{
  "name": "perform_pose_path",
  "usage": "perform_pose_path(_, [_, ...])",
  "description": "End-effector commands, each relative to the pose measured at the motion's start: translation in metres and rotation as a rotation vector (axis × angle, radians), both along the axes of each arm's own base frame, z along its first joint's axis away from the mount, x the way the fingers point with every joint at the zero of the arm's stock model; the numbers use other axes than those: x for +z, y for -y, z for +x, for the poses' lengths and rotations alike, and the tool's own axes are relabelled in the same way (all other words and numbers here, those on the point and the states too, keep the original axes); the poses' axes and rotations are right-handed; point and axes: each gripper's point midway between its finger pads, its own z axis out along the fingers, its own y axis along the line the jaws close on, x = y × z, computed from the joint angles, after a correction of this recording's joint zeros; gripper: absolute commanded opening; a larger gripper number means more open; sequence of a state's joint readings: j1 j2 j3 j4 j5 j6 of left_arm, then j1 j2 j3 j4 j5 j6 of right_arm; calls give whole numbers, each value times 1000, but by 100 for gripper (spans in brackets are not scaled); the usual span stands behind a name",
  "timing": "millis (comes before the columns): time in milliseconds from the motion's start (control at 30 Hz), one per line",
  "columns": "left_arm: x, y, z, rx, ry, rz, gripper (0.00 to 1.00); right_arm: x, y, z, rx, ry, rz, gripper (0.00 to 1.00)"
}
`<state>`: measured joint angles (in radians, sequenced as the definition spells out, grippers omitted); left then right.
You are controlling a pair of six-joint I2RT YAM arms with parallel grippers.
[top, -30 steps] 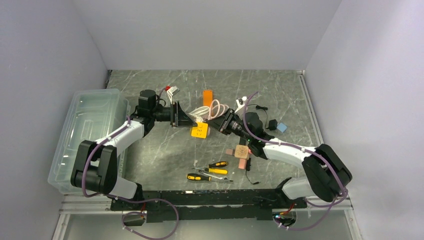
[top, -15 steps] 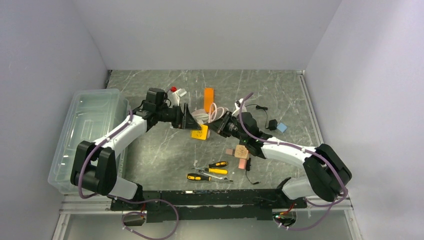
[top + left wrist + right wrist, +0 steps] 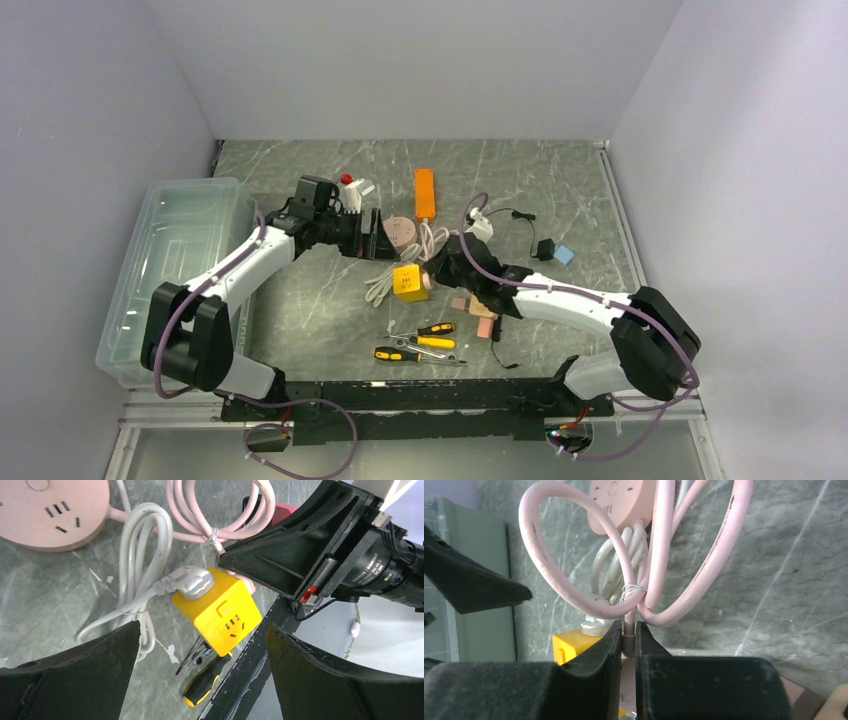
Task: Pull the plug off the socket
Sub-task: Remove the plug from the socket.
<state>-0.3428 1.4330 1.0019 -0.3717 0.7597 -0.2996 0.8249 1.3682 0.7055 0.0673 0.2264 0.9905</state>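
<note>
- Mostly the table (image 3: 300, 300) was bare marble between the clear bin (image 3: 180, 260) along its left edge and the clutter in the middle. That left open room on the socket's left, and no table edge came near the work.
- The left gripper (image 3: 378, 236) had come down beside the socket over the last second. Its jaws stood wide apart and held nothing.
- The right gripper (image 3: 628, 630) had come toward the arm bases. Its jaws were closed tight on what looked like the pink plug (image 3: 245, 582), at the end of the looped pink cable (image 3: 574, 595).
- The round pink power strip (image 3: 400, 230), hidden a second earlier, now lay uncovered on the far side.
- The yellow socket cube (image 3: 408, 281) had travelled with the right gripper rather than staying put, so nothing had come apart. It sat mid-table, just beyond the screwdrivers (image 3: 425, 340), which crowded its near side.
- The white plug (image 3: 192, 582) remained seated in the cube's far face, and its white cable (image 3: 140, 555) trailed off to the left.
- By my reading, the cube needed bracing by the left gripper before another pull could free a plug.
</note>
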Motion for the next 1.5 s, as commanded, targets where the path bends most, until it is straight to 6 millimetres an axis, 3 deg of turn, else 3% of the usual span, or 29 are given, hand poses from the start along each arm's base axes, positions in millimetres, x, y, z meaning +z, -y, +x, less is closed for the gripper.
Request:
perform_pose_path(0, [18, 17, -9, -62, 26, -60, 98, 56, -11, 25, -109, 157, 32, 0])
perform_pose_path(267, [-2, 23, -18, -57, -64, 11, 99, 78, -14, 24, -207, 225, -11, 0])
perform_pose_path(667, [-11, 35, -28, -74, -181, -49, 100, 92, -18, 30, -299, 281, -104, 0])
perform_pose_path(1033, [-30, 34, -26, -44, -250, -19, 99, 101, -26, 20, -324, 343, -189, 0])
perform_pose_path(1200, [-33, 33, -25, -36, -259, -8, 92, 102, -27, 19, -339, 352, -219, 0])
perform_pose_path(1467, [-33, 38, -28, -58, -283, -40, 70, 101, -25, 18, -355, 364, -255, 0])
